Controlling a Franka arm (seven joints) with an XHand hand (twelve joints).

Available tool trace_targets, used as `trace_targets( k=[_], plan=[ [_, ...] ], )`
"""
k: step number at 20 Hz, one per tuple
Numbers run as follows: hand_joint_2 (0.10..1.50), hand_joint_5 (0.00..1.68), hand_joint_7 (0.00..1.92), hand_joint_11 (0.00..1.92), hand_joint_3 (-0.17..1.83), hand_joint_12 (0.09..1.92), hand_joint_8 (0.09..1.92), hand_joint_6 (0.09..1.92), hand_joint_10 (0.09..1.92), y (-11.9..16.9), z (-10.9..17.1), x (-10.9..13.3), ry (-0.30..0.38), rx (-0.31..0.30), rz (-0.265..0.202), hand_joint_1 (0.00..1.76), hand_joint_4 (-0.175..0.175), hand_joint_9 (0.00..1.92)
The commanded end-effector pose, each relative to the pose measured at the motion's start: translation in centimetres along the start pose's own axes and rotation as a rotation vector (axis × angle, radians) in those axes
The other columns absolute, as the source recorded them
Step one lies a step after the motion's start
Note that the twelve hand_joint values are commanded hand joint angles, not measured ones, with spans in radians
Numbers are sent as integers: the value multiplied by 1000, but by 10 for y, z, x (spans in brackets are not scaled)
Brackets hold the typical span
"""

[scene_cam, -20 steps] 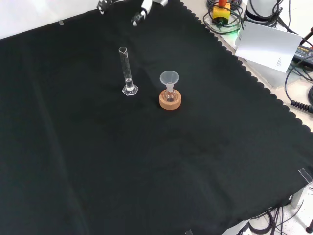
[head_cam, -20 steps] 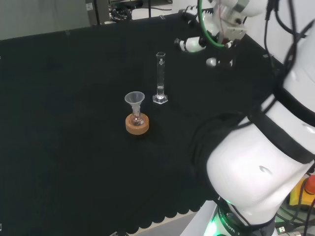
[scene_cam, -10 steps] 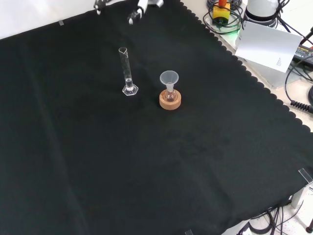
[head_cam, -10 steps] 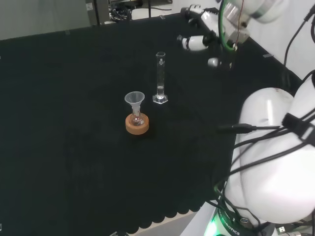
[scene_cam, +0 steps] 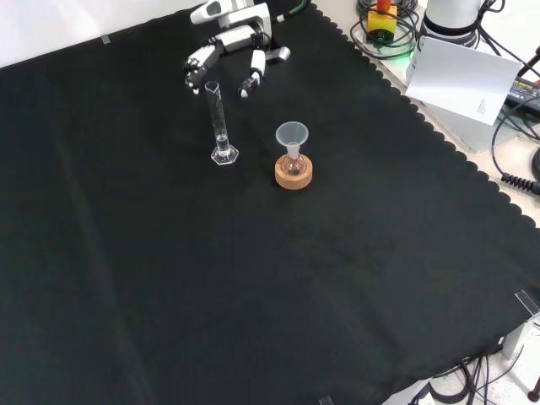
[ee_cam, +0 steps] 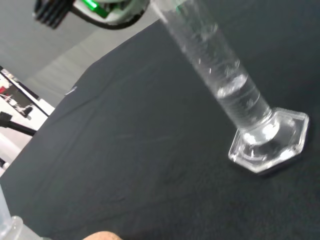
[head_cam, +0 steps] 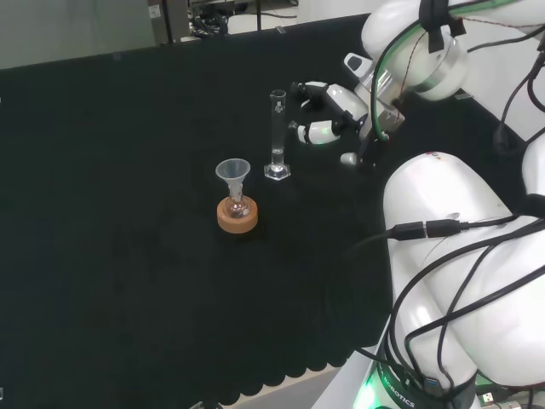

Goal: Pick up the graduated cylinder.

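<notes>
A clear graduated cylinder point(head_cam: 277, 136) point(scene_cam: 219, 125) stands upright on its hexagonal foot on the black cloth. The wrist view shows its tube and foot point(ee_cam: 250, 122) close up, with a little clear liquid low in the tube. The black and white hand point(head_cam: 328, 115) point(scene_cam: 229, 52) hovers just right of the cylinder in the head view, a small gap away. Its fingers are spread and relaxed, holding nothing. In the front view the hand sits just beyond the cylinder's top.
A small flask with a clear funnel point(head_cam: 233, 175) point(scene_cam: 292, 137) in its neck rests on a cork ring point(head_cam: 238, 215) point(scene_cam: 294, 173), close to the cylinder. The arm's white links point(head_cam: 460, 256) show at the right of the head view. The cloth's scalloped edge point(scene_cam: 439, 135) runs along the front view's right.
The hand has come down and moved slightly left in the head view, from a little farther right to just beside the cylinder. The cylinder and flask have not moved.
</notes>
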State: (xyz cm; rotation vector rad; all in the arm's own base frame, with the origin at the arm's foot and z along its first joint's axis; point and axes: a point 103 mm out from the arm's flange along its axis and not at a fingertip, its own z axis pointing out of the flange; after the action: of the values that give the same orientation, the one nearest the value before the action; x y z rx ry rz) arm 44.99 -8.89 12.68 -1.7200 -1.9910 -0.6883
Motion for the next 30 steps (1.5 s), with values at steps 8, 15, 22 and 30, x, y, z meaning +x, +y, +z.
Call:
trace_targets(
  k=[8, 15, 22, 30],
  plan=[
    [654, 522, 395, 288, 570, 1322, 649, 87, 577, 23, 41, -15, 117, -30, -65, 957, -45, 589],
    [632, 614, 422, 317, 588, 1310, 642, 99, 570, 36, 55, -17, 217, -78, -103, 990, -23, 608],
    [611, 685, 495, 415, 615, 1260, 621, 211, 535, 41, 61, -16, 277, -87, -138, 1021, -11, 688],
    [605, 677, 581, 585, 621, 1167, 601, 541, 439, 42, 72, -20, 364, -82, -135, 1083, -16, 825]
  ],
)
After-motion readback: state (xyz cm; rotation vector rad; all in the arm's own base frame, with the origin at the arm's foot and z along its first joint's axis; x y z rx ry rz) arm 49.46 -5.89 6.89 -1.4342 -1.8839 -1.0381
